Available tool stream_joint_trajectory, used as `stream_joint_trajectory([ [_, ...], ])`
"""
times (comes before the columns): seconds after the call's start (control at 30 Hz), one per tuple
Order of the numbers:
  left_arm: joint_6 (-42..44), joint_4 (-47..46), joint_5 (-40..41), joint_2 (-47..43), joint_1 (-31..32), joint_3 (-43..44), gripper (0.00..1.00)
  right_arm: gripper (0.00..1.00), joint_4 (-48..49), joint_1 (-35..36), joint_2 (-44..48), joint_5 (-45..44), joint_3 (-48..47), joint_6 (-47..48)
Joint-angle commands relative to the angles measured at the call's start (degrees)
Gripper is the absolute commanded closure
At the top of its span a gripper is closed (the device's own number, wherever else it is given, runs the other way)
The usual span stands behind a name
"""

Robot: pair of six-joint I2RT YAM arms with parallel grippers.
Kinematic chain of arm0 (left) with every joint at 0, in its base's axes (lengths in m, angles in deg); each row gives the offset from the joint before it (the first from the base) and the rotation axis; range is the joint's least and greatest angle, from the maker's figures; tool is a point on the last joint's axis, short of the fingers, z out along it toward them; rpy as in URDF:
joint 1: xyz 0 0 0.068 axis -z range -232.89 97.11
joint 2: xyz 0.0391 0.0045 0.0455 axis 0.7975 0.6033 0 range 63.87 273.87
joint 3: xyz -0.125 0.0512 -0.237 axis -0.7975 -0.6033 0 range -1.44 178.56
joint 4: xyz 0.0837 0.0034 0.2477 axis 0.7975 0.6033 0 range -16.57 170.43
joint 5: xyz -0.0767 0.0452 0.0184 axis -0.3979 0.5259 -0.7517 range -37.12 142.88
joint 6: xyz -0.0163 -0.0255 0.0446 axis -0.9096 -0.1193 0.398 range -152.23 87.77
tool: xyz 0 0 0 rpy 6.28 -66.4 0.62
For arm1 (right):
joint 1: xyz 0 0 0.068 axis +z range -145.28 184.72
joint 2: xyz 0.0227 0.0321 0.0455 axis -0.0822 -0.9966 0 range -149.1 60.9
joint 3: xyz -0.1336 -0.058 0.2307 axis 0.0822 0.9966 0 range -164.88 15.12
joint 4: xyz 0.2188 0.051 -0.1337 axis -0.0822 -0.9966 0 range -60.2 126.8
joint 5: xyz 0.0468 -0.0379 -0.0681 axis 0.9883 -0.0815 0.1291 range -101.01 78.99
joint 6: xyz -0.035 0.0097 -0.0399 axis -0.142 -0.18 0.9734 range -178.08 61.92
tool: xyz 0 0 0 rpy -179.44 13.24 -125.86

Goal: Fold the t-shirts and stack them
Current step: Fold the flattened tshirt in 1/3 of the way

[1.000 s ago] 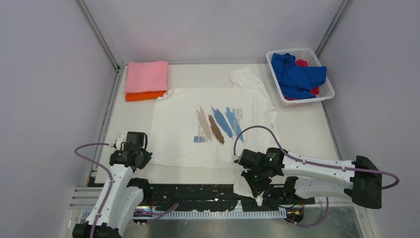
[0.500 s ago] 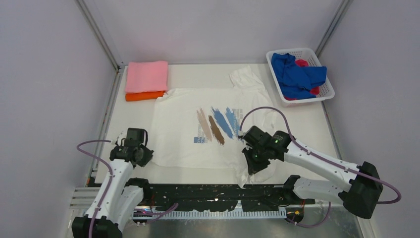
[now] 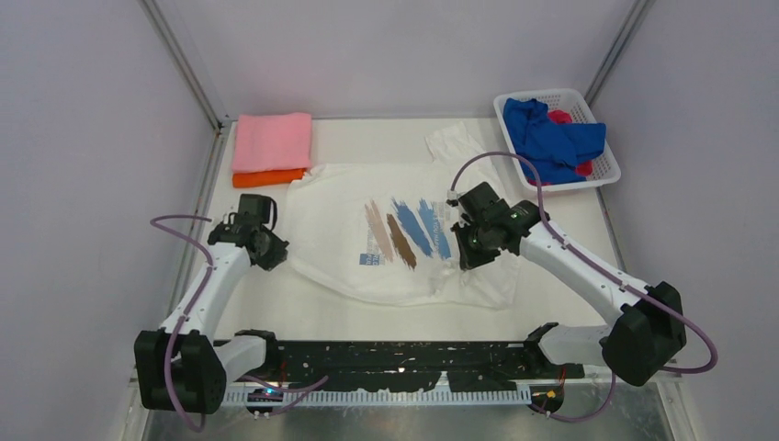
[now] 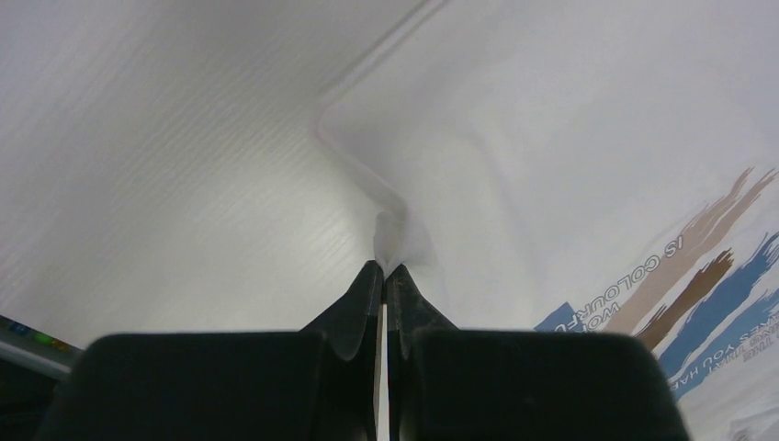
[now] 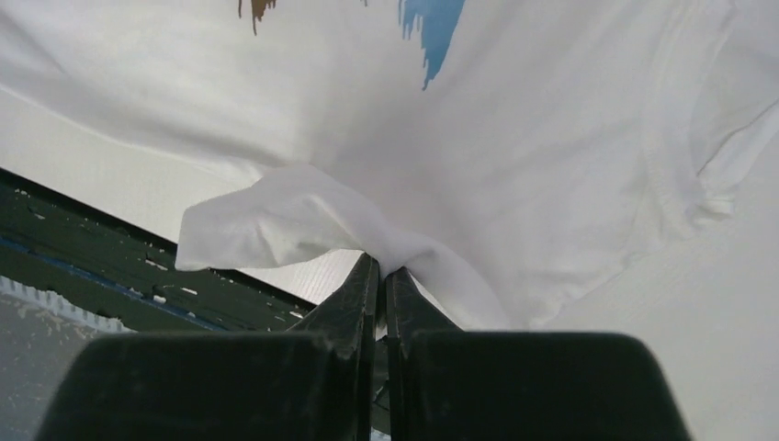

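The white t-shirt (image 3: 349,207) with blue and brown chest print lies spread in the table's middle, its near edge lifted. My left gripper (image 3: 273,257) is shut on its near left hem corner (image 4: 390,241). My right gripper (image 3: 468,259) is shut on a fold of its near right side (image 5: 395,243), held above the table. A folded pink t-shirt (image 3: 272,141) lies on a folded orange one (image 3: 267,177) at the back left. A blue t-shirt (image 3: 549,138) and a red one (image 3: 561,117) lie crumpled in the basket.
The white lattice basket (image 3: 602,175) stands at the back right. Grey walls and metal posts enclose the table. The black frame rail (image 3: 386,358) runs along the near edge, and shows in the right wrist view (image 5: 110,262).
Both grippers moved away from the near edge toward the table's middle, carrying the white shirt's near edge with them. The hanging sleeve came up off the front rail.
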Motion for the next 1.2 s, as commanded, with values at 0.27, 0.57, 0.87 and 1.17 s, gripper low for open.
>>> stream_joint_trajectory([
  [0.27, 2.17, -3.08, 1.16, 8.42, -2.27, 10.41, 1.00, 0.95, 3.24, -8.26, -4.44, -5.17, -10.64, 7.16],
  [0.57, 3.20, -5.25, 1.30, 11.89, -3.73, 12.78, 1.00, 0.95, 6.74, -12.53, -9.02, -4.54, -16.19, 10.99],
  [0.87, 3.69, -7.99, 2.65, 20.49, -5.54, 16.24, 0.95, 0.90, 9.19, -16.31, -22.34, -2.72, -24.48, 16.36],
  [1.17, 6.54, -6.45, -0.61, 28.88, -6.37, 25.15, 0.07, 0.36, 7.16, -20.28, -44.83, -7.84, -47.87, 20.62],
])
